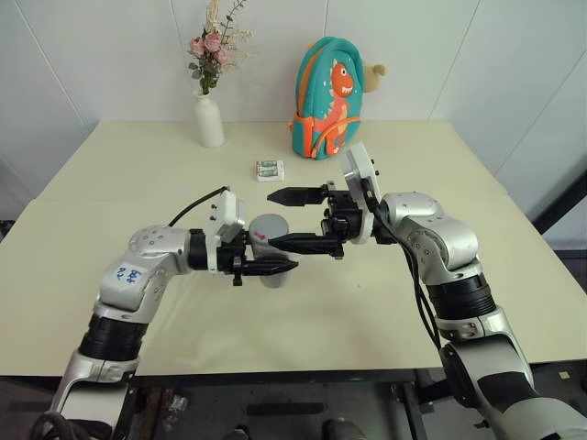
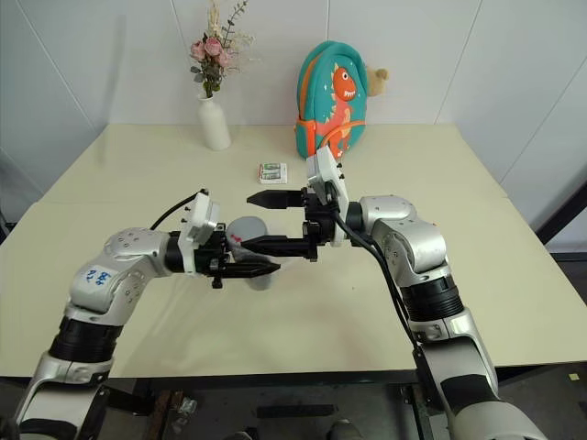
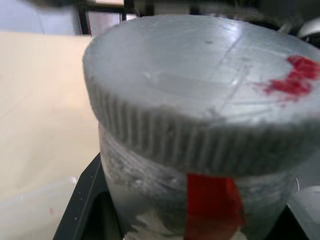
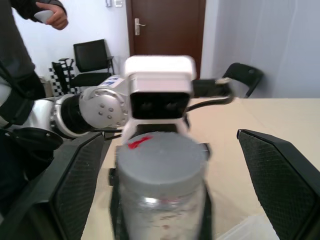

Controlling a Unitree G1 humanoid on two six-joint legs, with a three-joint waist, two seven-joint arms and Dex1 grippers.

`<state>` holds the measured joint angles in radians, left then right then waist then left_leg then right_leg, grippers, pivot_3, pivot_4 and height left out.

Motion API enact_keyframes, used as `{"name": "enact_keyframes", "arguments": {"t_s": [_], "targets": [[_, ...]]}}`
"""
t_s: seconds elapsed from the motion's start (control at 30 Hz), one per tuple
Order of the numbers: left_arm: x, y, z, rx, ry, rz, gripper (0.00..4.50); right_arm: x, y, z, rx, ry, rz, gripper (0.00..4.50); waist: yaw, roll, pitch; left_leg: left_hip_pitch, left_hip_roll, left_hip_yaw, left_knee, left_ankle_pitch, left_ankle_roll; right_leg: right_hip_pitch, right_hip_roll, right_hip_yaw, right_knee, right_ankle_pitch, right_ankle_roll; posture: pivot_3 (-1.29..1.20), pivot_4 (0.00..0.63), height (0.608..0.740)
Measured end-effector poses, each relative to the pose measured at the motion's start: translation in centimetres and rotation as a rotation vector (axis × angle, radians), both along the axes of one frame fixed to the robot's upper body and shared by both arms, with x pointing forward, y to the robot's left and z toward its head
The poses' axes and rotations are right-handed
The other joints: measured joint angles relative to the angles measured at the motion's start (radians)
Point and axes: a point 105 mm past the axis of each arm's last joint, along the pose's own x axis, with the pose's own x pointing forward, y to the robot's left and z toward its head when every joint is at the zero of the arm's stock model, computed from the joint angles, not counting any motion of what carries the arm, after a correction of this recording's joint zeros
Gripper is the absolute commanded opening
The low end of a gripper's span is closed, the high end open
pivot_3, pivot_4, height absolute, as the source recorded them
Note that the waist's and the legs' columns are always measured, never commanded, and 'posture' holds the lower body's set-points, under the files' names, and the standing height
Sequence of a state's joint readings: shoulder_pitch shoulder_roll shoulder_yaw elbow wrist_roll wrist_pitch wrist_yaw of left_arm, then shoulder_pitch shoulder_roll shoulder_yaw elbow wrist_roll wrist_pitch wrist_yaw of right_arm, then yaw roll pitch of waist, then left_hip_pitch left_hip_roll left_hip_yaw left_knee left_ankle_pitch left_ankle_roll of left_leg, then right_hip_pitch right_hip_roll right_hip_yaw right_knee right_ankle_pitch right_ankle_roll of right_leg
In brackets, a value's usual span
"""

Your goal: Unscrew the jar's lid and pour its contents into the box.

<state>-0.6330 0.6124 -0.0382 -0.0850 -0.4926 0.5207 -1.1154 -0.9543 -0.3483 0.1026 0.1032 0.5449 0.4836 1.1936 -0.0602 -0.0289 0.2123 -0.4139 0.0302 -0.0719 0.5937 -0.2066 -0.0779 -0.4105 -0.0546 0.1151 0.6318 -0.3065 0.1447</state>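
My left gripper [image 1: 286, 266] is shut on the jar [image 3: 200, 200], a small clear greyish jar with red tape on its side, and holds it upright above the table's middle. The grey ribbed lid [image 1: 269, 226] with a red mark [image 3: 295, 80] sits on the jar's mouth. From the other side, my right gripper [image 1: 272, 219] reaches in level; it is open, one finger [image 4: 75, 185] on each side of the lid and apart from it. A pale see-through edge low beside the jar looks like the box [image 4: 250, 229]. The contents cannot be made out through the jar wall.
At the back of the cream table [image 1: 459, 302] stand a white vase with flowers [image 1: 208, 115] and a teal dinosaur backpack [image 1: 327, 96]. A small white packet [image 1: 270, 169] lies behind the grippers. A person [image 4: 20, 60] stands beyond the table, near black chairs.
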Motion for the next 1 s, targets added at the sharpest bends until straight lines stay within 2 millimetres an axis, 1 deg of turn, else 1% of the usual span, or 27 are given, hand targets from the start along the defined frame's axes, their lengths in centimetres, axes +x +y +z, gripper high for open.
{"name": "enact_keyframes", "arguments": {"t_s": [0.1, 0.23, 0.4, 0.5, 0.6, 0.7, 0.83, 1.0], "targets": [[-0.1, 0.2, -0.3, 0.011, 0.003, 0.021, 2.01, 0.3, 0.0, 0.0, 0.006, 0.0, -0.029, 4.46, 0.002, 0.0, 0.0, 0.0, 0.0, 0.0, 0.001, 0.0, 0.0, 0.0, 0.0, 0.0, 0.0, 0.0, 0.0, 0.0, 0.15, 0.74], [0.2, 0.4, -0.2, 0.02, -0.008, 0.054, 2.01, -0.1, 0.7, -0.1, -0.006, -0.015, -0.024, 4.46, 0.0, 0.0, 0.0, 0.0, 0.0, 0.0, 0.0, 0.0, 0.0, 0.0, 0.0, 0.0, 0.0, 0.0, 0.0, 0.0, 0.15, 0.74], [0.4, 0.4, -0.2, 0.018, -0.013, 0.077, 2.01, -0.7, 2.3, -1.5, -0.088, -0.005, 0.002, 4.46, 0.0, 0.0, 0.0, 0.0, 0.0, 0.0, 0.0, 0.0, 0.0, -0.001, 0.0, 0.0, 0.001, 0.0, 0.0, 0.0, 0.15, 0.74], [0.5, 0.4, -0.2, 0.02, -0.015, 0.084, 2.01, -0.9, 2.8, -1.9, -0.106, 0.002, 0.008, 4.46, 0.001, 0.0, 0.0, 0.0, 0.0, 0.0, 0.001, 0.0, 0.0, 0.0, 0.0, 0.0, 0.001, 0.0, 0.0, 0.0, 0.15, 0.74], [0.5, 0.0, -0.3, 0.019, -0.013, 0.075, 2.01, -0.7, 3.3, -2.1, -0.105, 0.008, -0.015, 4.46, 0.001, 0.0, 0.0, 0.0, 0.0, 0.0, 0.001, 0.0, 0.0, 0.0, 0.0, 0.0, 0.002, 0.0, 0.0, 0.0, 0.15, 0.74], [0.4, -0.5, -0.6, 0.016, -0.006, 0.056, 2.01, 0.2, 3.6, -2.5, -0.102, 0.031, -0.056, 4.46, 0.0, 0.0, 0.0, 0.0, 0.0, 0.0, 0.001, 0.0, 0.0, 0.0, 0.0, 0.0, 0.002, 0.0, 0.0, 0.0, 0.15, 0.74], [0.9, -0.4, -0.4, 0.017, -0.01, 0.086, 2.01, 1.0, 3.7, -2.3, -0.097, 0.021, -0.079, 4.46, 0.0, 0.0, 0.0, 0.0, 0.0, 0.0, 0.001, 0.0, 0.0, -0.001, 0.0, 0.0, 0.003, 0.0, 0.0, 0.0, 0.15, 0.74], [1.1, -0.3, 0.0, 0.014, -0.023, 0.1, 2.01, 1.3, 3.6, -1.9, -0.094, -0.004, -0.079, 4.46, 0.0, 0.0, 0.0, 0.0, 0.0, 0.0, 0.001, 0.0, 0.0, -0.001, 0.0, 0.0, 0.003, 0.0, 0.0, 0.0, 0.15, 0.74]]}}
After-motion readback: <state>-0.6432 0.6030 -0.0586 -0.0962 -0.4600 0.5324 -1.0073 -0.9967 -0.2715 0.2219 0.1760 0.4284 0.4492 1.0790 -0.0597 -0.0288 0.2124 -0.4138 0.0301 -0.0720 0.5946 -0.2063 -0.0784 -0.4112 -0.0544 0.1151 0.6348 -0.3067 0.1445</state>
